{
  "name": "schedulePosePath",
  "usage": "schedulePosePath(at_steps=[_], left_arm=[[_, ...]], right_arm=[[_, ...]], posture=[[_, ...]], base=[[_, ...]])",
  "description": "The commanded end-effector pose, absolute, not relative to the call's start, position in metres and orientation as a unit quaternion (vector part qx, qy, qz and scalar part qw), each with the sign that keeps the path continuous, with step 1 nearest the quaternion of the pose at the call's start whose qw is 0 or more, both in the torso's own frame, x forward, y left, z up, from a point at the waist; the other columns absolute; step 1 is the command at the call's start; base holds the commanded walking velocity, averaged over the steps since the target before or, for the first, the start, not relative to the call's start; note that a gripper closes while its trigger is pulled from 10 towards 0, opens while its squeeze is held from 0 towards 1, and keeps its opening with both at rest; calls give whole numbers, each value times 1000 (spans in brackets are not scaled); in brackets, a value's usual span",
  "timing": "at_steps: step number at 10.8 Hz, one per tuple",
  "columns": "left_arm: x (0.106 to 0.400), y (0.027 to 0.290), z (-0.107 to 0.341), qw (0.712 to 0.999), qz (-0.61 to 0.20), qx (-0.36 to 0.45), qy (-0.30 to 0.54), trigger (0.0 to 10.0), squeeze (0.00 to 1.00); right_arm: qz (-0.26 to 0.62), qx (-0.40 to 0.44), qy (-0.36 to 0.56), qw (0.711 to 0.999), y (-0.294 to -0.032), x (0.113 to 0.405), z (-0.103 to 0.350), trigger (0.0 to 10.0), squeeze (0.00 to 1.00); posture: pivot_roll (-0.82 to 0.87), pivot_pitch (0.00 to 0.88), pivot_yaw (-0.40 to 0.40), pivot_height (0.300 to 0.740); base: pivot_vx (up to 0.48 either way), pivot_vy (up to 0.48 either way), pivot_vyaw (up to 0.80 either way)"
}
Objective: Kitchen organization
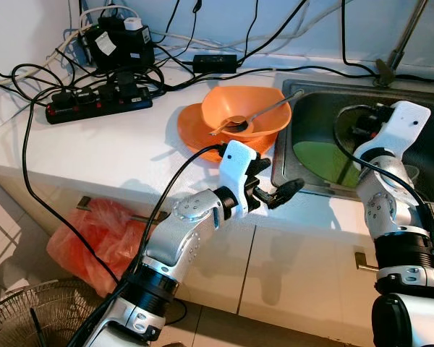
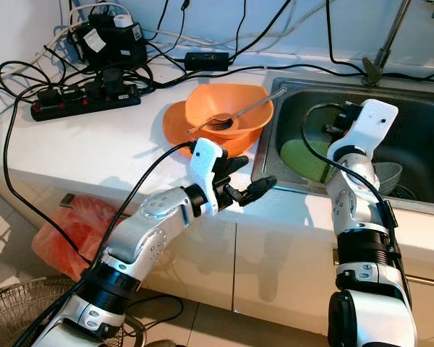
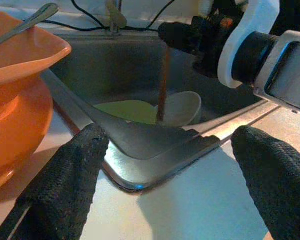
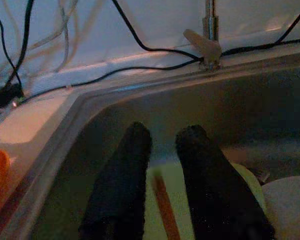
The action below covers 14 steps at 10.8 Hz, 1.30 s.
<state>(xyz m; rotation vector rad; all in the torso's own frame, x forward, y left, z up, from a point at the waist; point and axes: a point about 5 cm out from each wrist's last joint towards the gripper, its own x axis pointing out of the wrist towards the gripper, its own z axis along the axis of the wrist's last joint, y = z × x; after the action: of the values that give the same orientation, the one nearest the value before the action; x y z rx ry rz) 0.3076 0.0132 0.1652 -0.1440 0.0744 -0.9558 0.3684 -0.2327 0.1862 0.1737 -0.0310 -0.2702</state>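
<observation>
Two stacked orange bowls (image 1: 246, 108) sit on the white counter by the sink (image 1: 289, 155), a metal spoon (image 1: 257, 116) resting in the top one. My left gripper (image 1: 275, 184) hovers open over the counter's front edge, at the sink's near left corner and just in front of the bowls. My right gripper (image 4: 162, 145) points level above the sink, slightly open, having just let go of a thin brown stick (image 3: 162, 85). The stick drops upright over a green plate (image 1: 318, 159) and a pale grey bowl (image 2: 387, 177) on the sink floor.
A black power strip (image 1: 94, 101) and tangled cables lie on the counter's back left. The faucet (image 1: 401, 43) rises behind the sink. On the floor below are a red plastic bag (image 1: 94, 238) and a wire fan (image 1: 36, 318). White cabinet doors front the counter.
</observation>
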Motion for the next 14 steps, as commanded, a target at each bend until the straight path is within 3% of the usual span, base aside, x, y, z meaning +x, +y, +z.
schedulePosePath(at_steps=[1,5,8,10,11,13,14], left_arm=[[306,13,168,883,-464,-63,31,10000,0],[307,14,171,886,-459,-69,26,10000,0],[310,22,197,895,-430,-108,-43,10000,0],[310,25,202,898,-423,-107,-59,10000,0],[310,27,203,901,-416,-106,-63,10000,0],[316,36,209,919,-372,-107,-75,10000,0],[322,53,223,935,-312,-118,-118,10000,0]], right_arm=[[-127,78,7,989,-230,369,180,10000,1000],[-126,73,13,989,-229,369,180,10000,1000],[-105,29,-84,990,-219,365,212,10000,984],[-84,26,-106,990,-208,363,220,10000,184],[-71,23,-113,991,-203,361,220,10000,0],[-60,25,-113,991,-199,359,220,10000,0],[-42,10,-131,990,-193,357,227,10000,0]], posture=[[16,23,39,740],[13,26,35,740],[9,28,32,740],[8,28,32,740],[8,29,32,740],[9,29,32,740],[7,30,31,740]], base=[[0,0,0],[0,0,0],[0,0,-154],[0,0,-800],[0,0,0],[0,0,0],[0,0,0]])
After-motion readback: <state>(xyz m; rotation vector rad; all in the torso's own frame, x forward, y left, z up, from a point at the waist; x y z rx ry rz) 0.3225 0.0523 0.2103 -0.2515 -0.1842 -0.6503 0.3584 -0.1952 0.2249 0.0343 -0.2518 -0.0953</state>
